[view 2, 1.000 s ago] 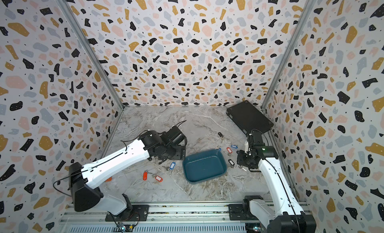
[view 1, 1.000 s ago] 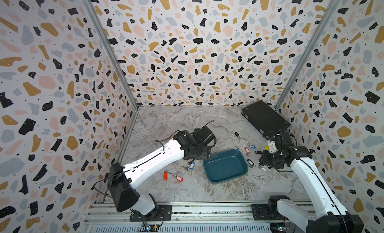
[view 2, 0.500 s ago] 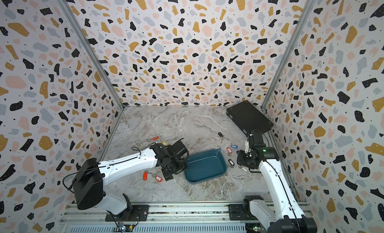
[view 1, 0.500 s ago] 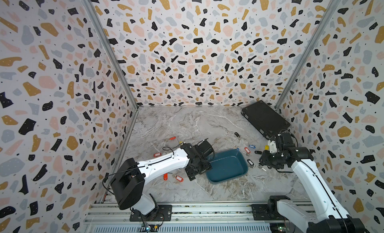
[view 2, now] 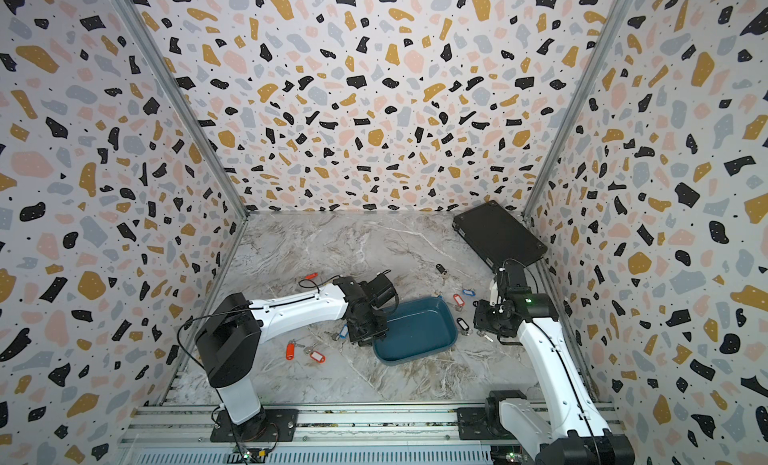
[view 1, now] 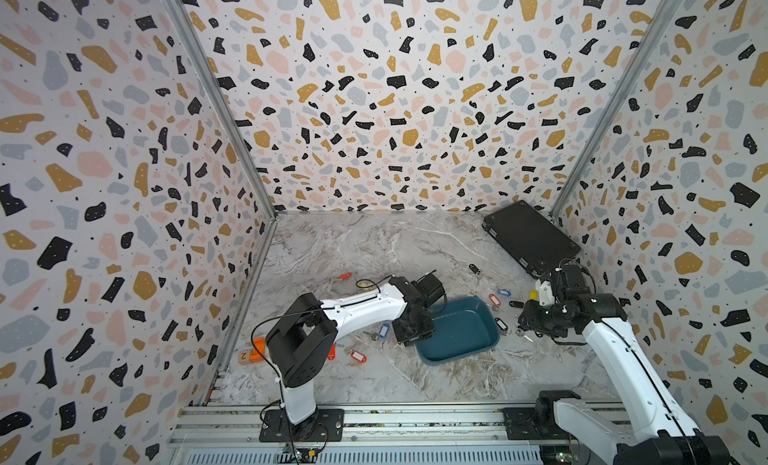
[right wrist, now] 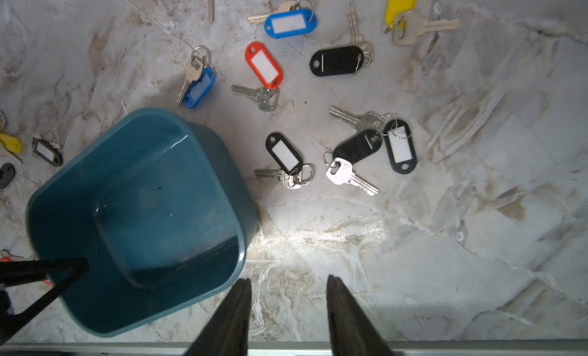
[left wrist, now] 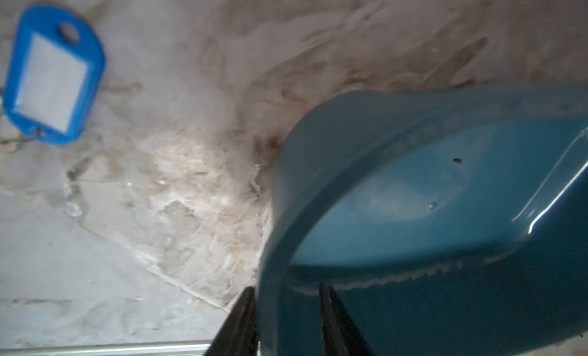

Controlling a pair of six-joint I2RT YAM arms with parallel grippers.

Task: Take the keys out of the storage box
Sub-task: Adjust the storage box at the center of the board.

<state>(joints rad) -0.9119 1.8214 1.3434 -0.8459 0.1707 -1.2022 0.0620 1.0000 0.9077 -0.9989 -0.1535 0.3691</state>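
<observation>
- Clock directions here are read in a top view from the storage box (view 1: 457, 330), with 12 toward the back wall.
- The storage box is sitting on the marble tabletop (view 1: 374, 242), near the middle front and between your two arms.
- Your left gripper (left wrist: 285, 287) is reaching down onto the box's 9 o'clock wall.
- One finger (left wrist: 241, 325) is standing outside that wall and its partner inside, and the jaws are still open around the teal rim.
- The left wrist view is blurring, so you cannot tell whether that end is lifting off the marble.
- The keys (right wrist: 351, 176) are lying out on the marble around the box.
- The thickest cluster is spreading from 1 to 3 o'clock, just beside the box. It includes a red-tagged key (view 1: 493, 299), a blue-tagged key (view 1: 504, 292) and several black-tagged ones.
- At 9 o'clock a second blue-tagged key (view 1: 383, 330) is lying just beside the left gripper.
- At 8 o'clock two red tags (view 1: 358, 356) are lying near each other.
- A lone red-tagged key (view 1: 344, 276) is lying at 10 o'clock, well apart from the box.
- Your right gripper (right wrist: 288, 278) is hovering at 3 o'clock, near the box's corner. Its jaws are spreading apart with only marble showing between them.
- A flat black case (view 1: 528, 238) is lying at 1 o'clock, in the back right corner.
</observation>
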